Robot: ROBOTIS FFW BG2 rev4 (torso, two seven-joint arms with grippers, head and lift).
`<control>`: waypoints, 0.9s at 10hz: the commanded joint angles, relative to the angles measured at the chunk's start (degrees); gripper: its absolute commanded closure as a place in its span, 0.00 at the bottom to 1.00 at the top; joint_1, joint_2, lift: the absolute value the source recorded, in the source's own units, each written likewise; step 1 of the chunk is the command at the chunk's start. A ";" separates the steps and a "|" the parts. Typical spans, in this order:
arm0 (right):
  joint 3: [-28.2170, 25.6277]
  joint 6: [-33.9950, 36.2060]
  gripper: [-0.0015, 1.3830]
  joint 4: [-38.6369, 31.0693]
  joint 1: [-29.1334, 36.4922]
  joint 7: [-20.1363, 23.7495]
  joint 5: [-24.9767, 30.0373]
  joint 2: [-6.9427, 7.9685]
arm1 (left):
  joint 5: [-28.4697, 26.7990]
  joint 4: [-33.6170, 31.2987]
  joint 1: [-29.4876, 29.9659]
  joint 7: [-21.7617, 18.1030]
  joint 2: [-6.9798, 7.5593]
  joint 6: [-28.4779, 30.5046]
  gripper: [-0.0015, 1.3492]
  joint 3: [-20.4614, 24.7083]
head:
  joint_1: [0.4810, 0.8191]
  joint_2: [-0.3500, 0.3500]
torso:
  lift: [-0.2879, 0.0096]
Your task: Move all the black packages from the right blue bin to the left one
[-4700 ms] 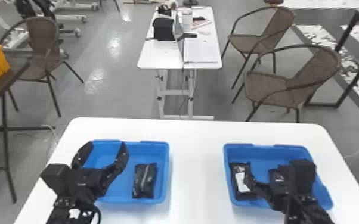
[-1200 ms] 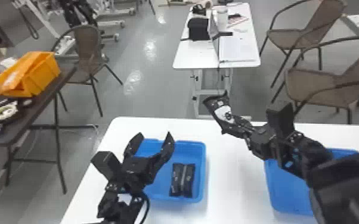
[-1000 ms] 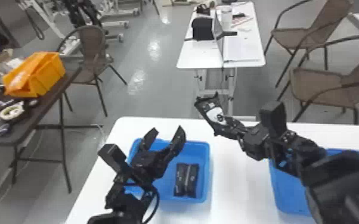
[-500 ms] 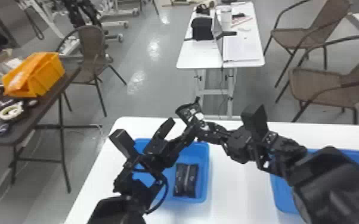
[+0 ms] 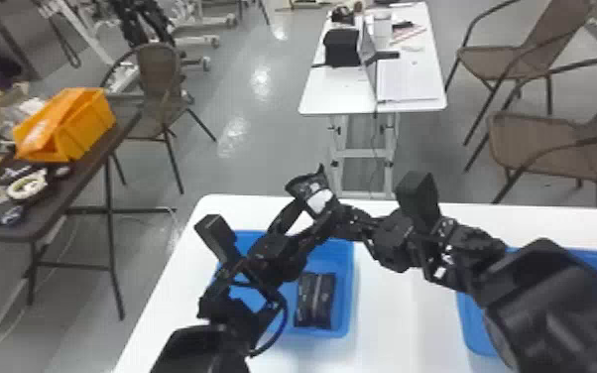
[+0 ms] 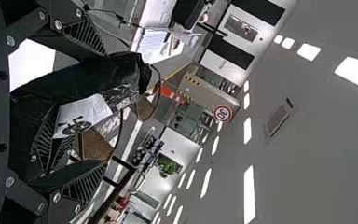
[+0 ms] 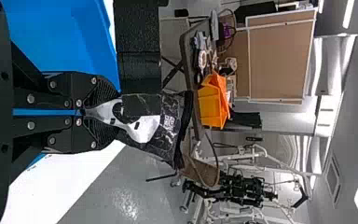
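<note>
A black package with a white patch (image 5: 316, 194) is held up above the far edge of the left blue bin (image 5: 346, 297). My right gripper (image 5: 336, 212) is shut on its end; the right wrist view shows the same right gripper (image 7: 87, 112) pinching the package (image 7: 161, 122). My left gripper (image 5: 311, 212) stands open around the package, one finger on either side. In the left wrist view, the package (image 6: 98, 77) lies between the spread fingers of the left gripper (image 6: 103, 109). Another black package (image 5: 315, 300) rests inside the left bin. The right arm partly covers the right blue bin (image 5: 476, 327).
Both bins stand on a white table (image 5: 401, 317). A dark side table (image 5: 59, 203) with an orange crate (image 5: 72, 126) is at the left. Beyond are a white desk (image 5: 342, 94) with a laptop and several brown chairs.
The right gripper has carried its package out of the right bin and leftward over to the left gripper. The left gripper has moved up and right to meet it. The head view has shifted left.
</note>
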 commanded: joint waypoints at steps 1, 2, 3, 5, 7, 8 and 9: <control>0.02 0.00 0.88 0.35 0.08 0.00 -0.41 0.04 | -1.84 -0.60 -0.07 0.71 -0.35 1.11 0.63 -0.13 | 0.63 0.81 | 0.97; -0.06 0.00 0.88 0.44 0.08 0.00 -0.50 0.04 | -2.19 -0.86 0.19 1.85 -0.71 1.55 0.91 0.13 | 0.63 0.81 | 0.97; 0.02 0.00 0.88 0.61 0.08 0.00 -0.68 0.04 | -1.92 -1.04 0.72 2.82 -0.88 0.50 0.90 0.13 | 0.63 0.81 | 0.97; 0.02 0.00 0.88 0.79 0.08 0.00 -0.68 0.04 | -1.22 -1.04 1.42 4.23 -1.32 -2.14 0.90 0.13 | 0.63 0.82 | 0.97; 0.02 -0.18 0.87 0.96 0.08 0.00 -1.03 0.04 | -1.57 -1.04 2.22 6.86 -1.32 -6.01 0.90 -0.57 | 0.63 0.83 | 0.97; 0.02 -0.44 0.71 1.05 0.17 0.00 -1.03 0.04 | -1.66 -1.04 2.57 7.65 -1.32 -7.06 0.90 -0.66 | 0.63 0.84 | 0.97; -0.06 -1.50 0.56 1.40 0.34 0.00 -1.12 0.04 | -1.84 -1.04 2.74 8.01 -1.32 -7.68 0.90 -0.57 | 0.63 0.84 | 0.97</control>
